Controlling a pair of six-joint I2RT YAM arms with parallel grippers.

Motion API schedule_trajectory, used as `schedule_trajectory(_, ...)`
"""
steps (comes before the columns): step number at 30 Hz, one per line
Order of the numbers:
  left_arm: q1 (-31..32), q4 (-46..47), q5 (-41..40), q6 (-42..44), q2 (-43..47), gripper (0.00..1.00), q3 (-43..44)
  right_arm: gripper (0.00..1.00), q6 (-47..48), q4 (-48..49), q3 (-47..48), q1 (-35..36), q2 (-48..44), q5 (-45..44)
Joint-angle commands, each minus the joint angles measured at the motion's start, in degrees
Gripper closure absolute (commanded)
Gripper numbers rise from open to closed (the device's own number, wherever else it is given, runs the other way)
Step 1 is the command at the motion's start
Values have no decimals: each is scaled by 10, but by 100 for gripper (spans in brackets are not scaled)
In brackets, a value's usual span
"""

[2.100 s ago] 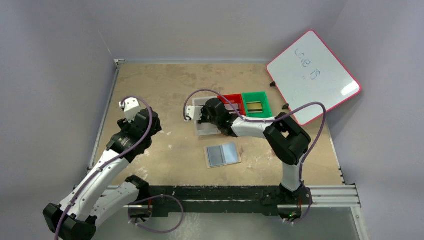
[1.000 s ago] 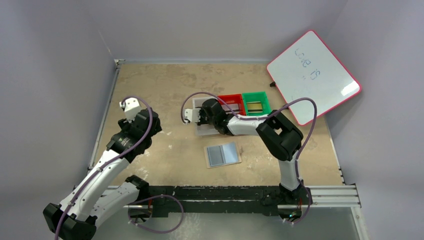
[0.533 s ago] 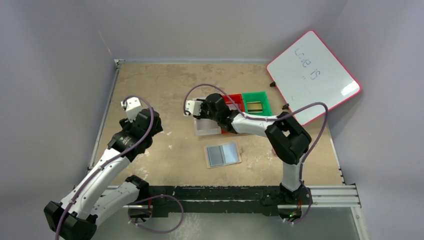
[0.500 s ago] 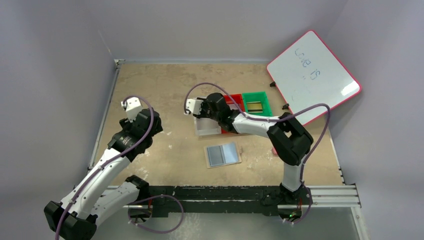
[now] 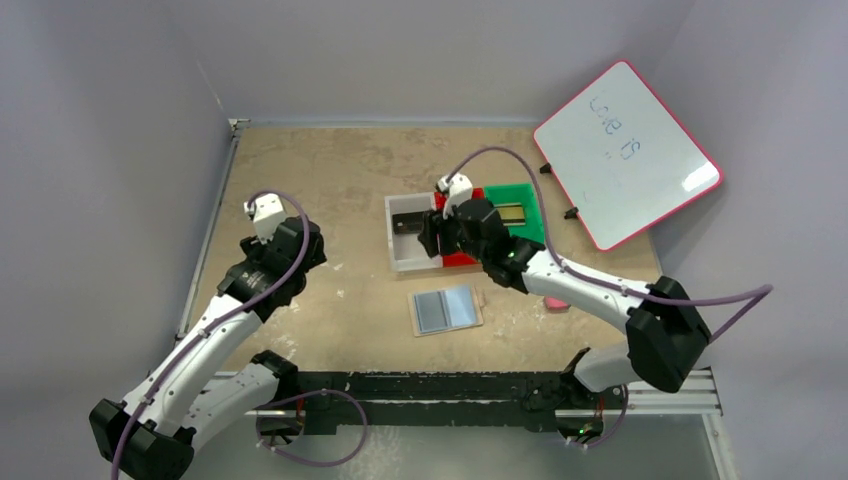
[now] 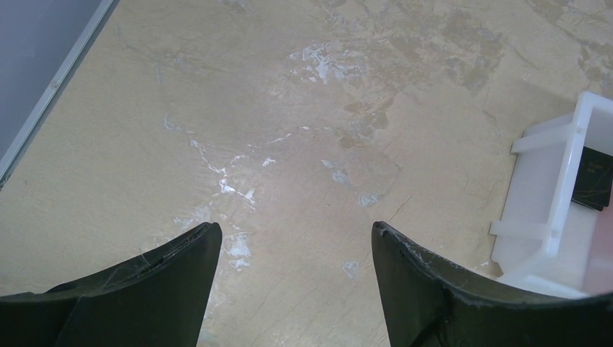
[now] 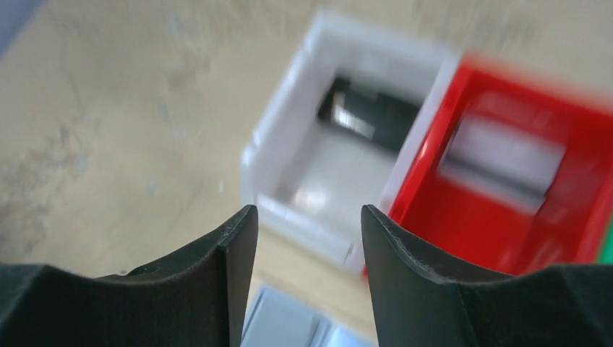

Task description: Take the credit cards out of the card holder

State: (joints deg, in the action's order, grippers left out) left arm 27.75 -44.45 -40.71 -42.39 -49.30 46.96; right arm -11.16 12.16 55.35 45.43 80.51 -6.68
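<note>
Top and wrist views of the tabletop [image 5: 330,170], read from left to right with the white bin [image 5: 412,258] as landmark. Well to the left of the white bin, the left gripper [image 6: 291,235] hangs over bare tabletop; its 2 dark fingers [image 6: 181,282] are spread wide with nothing between them, and the bin's left wall shows at the right edge of the left wrist view. The white bin holds 1 black card [image 5: 408,222], which lies against its far end. On the near side of the white bin and apart from it, the card holder [image 5: 447,309] lies opened flat with its grey-blue lining upward; whether any card sits in its pockets cannot be told. Above the bin's right wall is the right gripper [image 7: 307,213], its fingers [image 7: 405,246] parted and holding nothing; its wrist view is blurred. Touching the right side of the white bin stands the red bin [image 7: 506,224], in which a silvery-grey card [image 7: 502,163] appears as a pale smear. Next right again, 2 places from the white bin, the green bin [image 5: 528,232] contains a dull gold card [image 5: 508,213]. Right of the white bin and nearer the arm bases lies a small pink block [image 5: 556,301]. Far right of the white bin, a pink-framed whiteboard [image 5: 628,150] leans at the tabletop's edge.
</note>
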Motion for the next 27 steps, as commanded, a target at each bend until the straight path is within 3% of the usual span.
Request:
schedule_trajectory(1,-3,13,-3,5,-3,25,6,40,-238,-105,-84,51,7,-26)
schedule_trajectory(7,-3,10,-5,2,-5,25,5,34,-335,-122,-113,122,16,-102)
schedule_trajectory(17,-3,8,-7,-1,-11,25,7,34,-339,-165,-82,147,103,-135)
schedule_trajectory(27,-3,8,-7,-1,-12,25,6,39,-340,-212,-50,167,161,-178)
